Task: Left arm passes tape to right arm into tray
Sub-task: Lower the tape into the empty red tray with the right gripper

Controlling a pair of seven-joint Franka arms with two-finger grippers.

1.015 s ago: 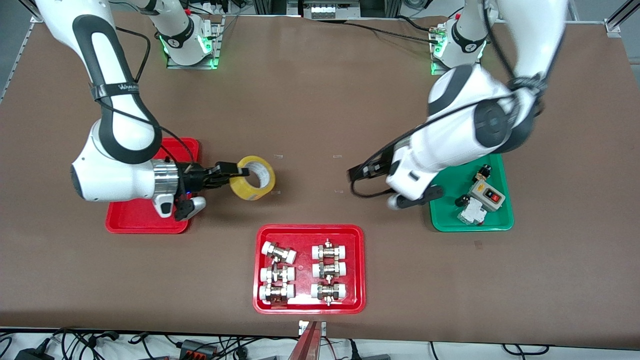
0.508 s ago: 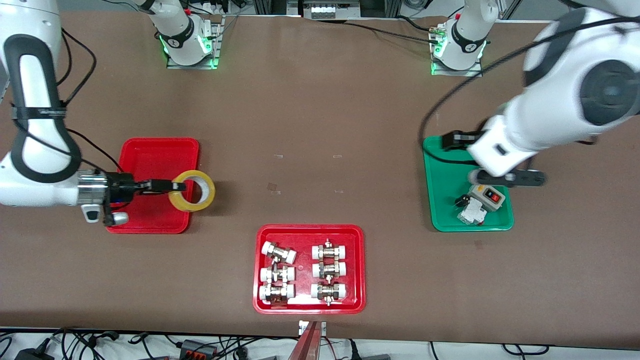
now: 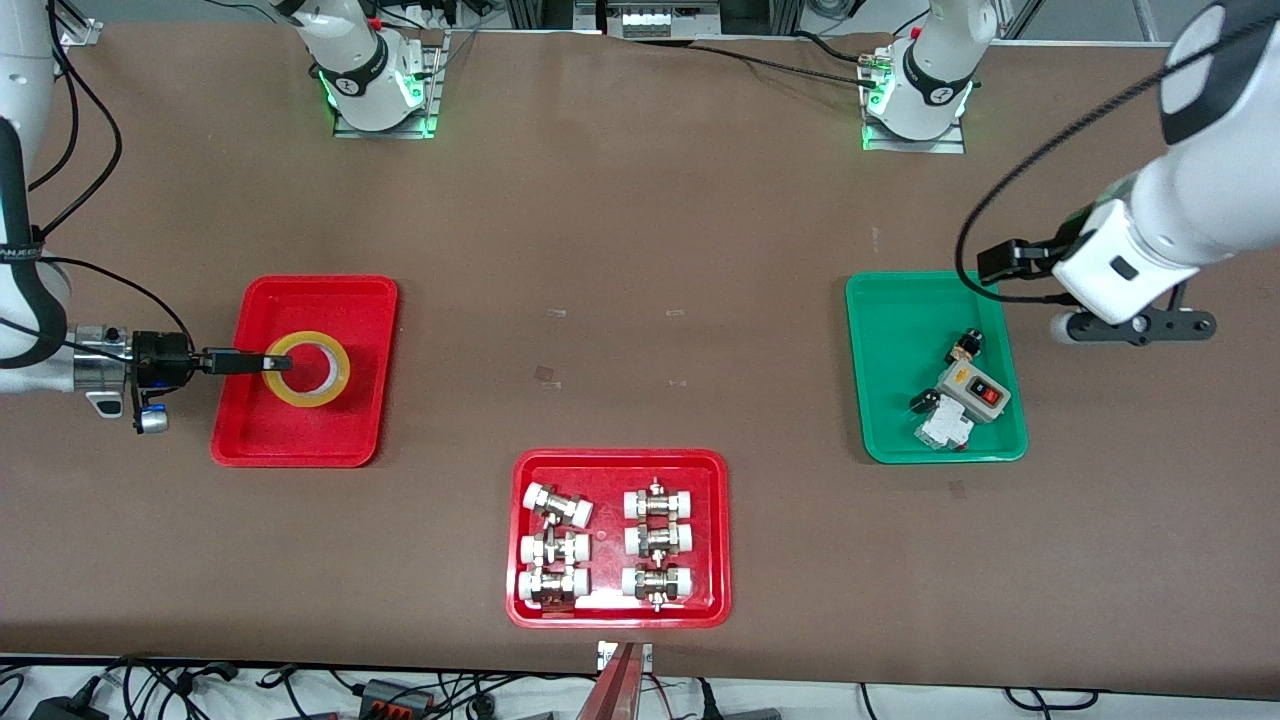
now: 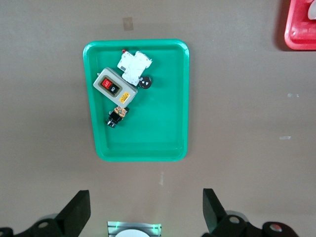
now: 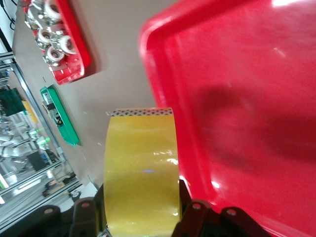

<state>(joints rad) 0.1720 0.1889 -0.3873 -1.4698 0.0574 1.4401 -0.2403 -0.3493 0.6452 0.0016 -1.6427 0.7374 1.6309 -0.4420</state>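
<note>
Front view shows the handover complete: we find the tape (image 3: 307,368) in the right gripper (image 3: 262,362), whose slim black fingers pinch the roll's wall, one on each flat side, at the roll's 9 o'clock edge. The roll sits over the middle of the tray (image 3: 370,300), the plain red one toward the right arm's end of the table. We cannot tell from this view whether the roll rests on the tray floor or hangs just above it; the right wrist view, with the tape (image 5: 142,173) clamped between the fingers and the tray (image 5: 237,98) wall close alongside, suggests it is low over the tray. The left gripper (image 3: 1135,326) is clear of the work, over bare table at about 1 o'clock from the green tray (image 3: 900,300), and the left arm waits there. In the left wrist view its fingers (image 4: 76,212) stand wide apart and hold nothing. We judge that only the last step is left: lower the roll if needed, release it, and withdraw the right arm.
</note>
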